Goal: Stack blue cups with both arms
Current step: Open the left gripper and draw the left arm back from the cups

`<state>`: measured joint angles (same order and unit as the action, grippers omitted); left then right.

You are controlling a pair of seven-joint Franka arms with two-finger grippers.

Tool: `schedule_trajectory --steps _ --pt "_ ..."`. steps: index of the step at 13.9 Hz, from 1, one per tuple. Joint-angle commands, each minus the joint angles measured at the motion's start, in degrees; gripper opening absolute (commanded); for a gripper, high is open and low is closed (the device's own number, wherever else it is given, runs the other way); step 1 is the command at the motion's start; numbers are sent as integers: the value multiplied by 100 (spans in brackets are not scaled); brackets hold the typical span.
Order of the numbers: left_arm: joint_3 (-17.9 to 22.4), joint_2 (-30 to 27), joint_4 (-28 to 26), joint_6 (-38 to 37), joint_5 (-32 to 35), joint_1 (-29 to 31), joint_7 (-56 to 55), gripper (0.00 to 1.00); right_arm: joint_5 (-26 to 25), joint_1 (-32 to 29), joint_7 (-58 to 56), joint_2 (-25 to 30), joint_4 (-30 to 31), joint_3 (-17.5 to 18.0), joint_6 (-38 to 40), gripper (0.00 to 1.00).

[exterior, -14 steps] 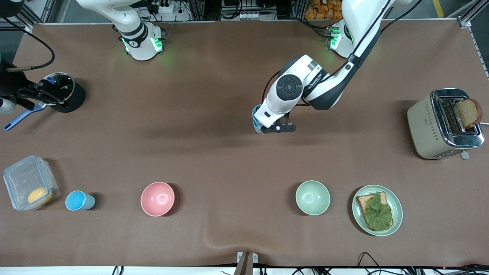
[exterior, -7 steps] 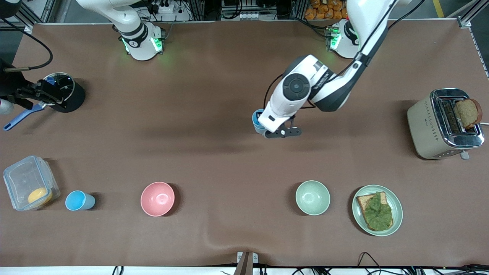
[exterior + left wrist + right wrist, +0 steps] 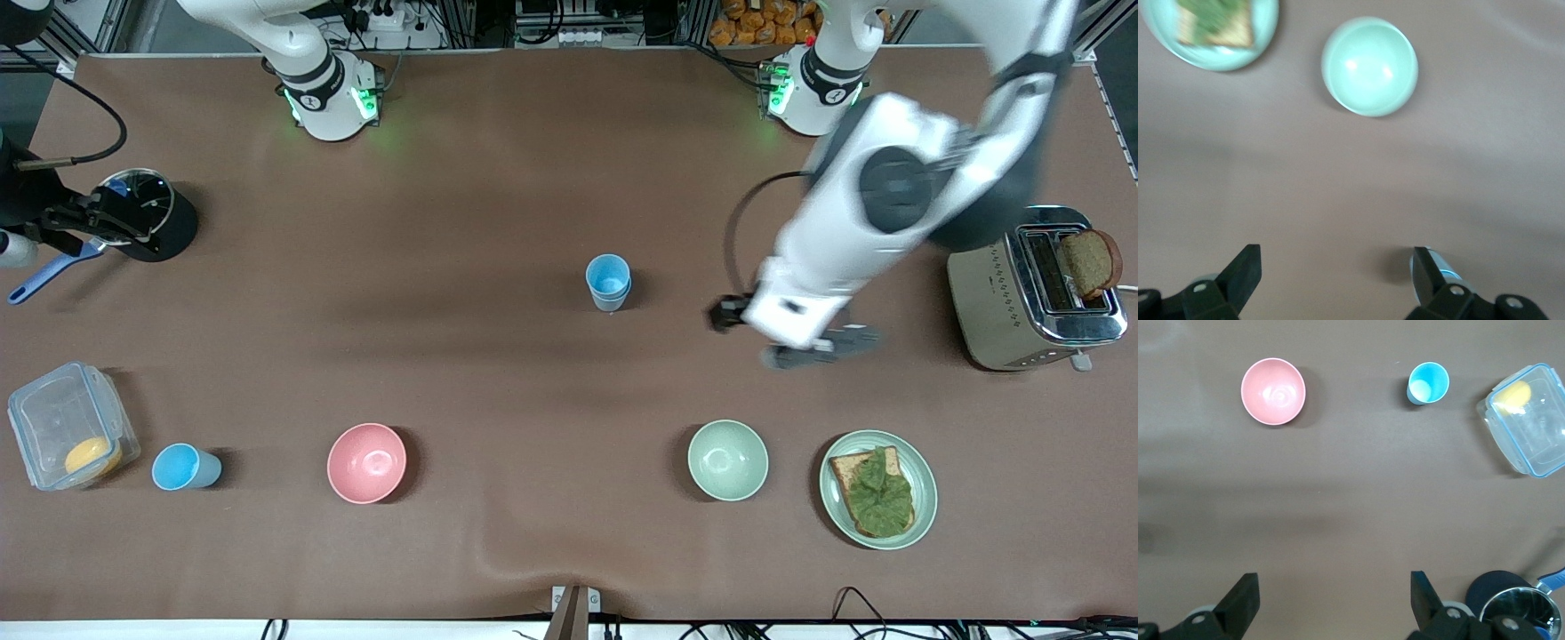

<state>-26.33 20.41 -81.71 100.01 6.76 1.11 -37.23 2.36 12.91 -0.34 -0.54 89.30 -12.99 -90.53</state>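
Stacked blue cups (image 3: 609, 282) stand apart from open left pincer (image 3: 796, 336).

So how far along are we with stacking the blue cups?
Done: two blue cups sit nested mid-table as the stacked cups. In hand: nothing. The left gripper is open over bare table near the toaster; the right gripper waits open. Left: the single blue cup beside the plastic container.

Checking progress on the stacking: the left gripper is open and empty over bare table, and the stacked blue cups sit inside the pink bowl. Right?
Not quite. The front view shows the stacked blue cups on the bare table mid-table, not in the pink bowl. The left gripper is indeed open and empty.
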Motion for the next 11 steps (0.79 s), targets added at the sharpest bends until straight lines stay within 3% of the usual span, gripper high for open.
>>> schedule_trajectory --steps 1,6,7,9,11 --pt "-83 -484 14 -463 89 564 819 100 177 -86 -80 -78 -62 24 35 100" --pt "57 -749 49 -1009 27 874 1552 100 168 -16 -45 -149 -36 33 123 100" --pt "363 -897 49 -1027 -43 708 1648 100 168 -7 -19 -157 -36 42 123 100" --pt "1362 -1284 -20 -1097 -463 24 2313 100 168 -7 -63 -166 -36 51 132 100" --pt "1780 -1469 -38 -1561 -579 -234 2815 100 168 -16 -80 -166 -36 51 176 100"
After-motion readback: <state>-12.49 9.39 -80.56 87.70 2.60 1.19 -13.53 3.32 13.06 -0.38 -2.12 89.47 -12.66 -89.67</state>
